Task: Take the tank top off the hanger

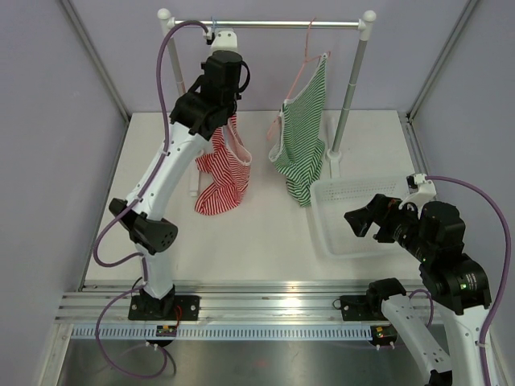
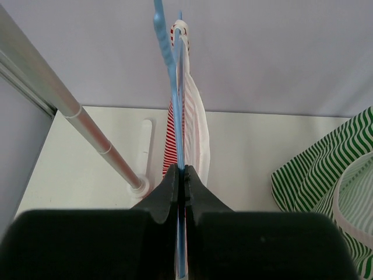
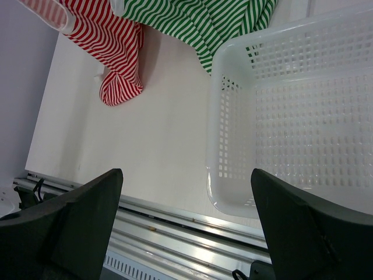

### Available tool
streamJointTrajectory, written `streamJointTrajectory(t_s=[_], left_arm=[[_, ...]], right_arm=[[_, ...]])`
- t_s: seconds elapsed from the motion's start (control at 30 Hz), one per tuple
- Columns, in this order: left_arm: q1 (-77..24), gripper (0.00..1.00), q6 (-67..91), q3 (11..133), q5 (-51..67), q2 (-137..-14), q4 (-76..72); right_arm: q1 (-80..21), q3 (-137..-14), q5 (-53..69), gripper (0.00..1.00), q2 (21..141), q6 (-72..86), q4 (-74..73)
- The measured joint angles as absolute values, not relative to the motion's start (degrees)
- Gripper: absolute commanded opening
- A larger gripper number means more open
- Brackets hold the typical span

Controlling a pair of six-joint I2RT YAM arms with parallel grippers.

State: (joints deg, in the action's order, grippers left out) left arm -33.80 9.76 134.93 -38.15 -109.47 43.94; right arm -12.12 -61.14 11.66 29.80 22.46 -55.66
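A red-and-white striped tank top (image 1: 221, 181) hangs from a blue hanger (image 2: 178, 87) at the left end of the rail (image 1: 273, 24). My left gripper (image 1: 219, 122) is up at the top's shoulder, shut on the blue hanger. In the left wrist view the jaws (image 2: 182, 170) pinch the blue bar, and the tank top (image 2: 195, 116) drapes just beyond them. My right gripper (image 1: 362, 219) hovers high over the basket's near side, open and empty; its wrist view shows the gripper (image 3: 186, 172) wide apart.
A green-and-white striped tank top (image 1: 302, 145) hangs on a pink hanger (image 1: 310, 48) toward the rail's right end. A white perforated basket (image 1: 354, 193) sits on the table at the right. The rail's posts (image 1: 350, 88) stand at the back.
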Motion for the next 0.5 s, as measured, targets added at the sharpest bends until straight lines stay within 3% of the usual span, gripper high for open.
streamJointTrajectory(t_s=[0.5], left_arm=[[-31.86, 0.0, 8.62, 134.67, -28.18, -97.58, 45.17]], right_arm=[[-12.12, -61.17, 13.89, 0.99, 30.96, 22.52, -53.87]])
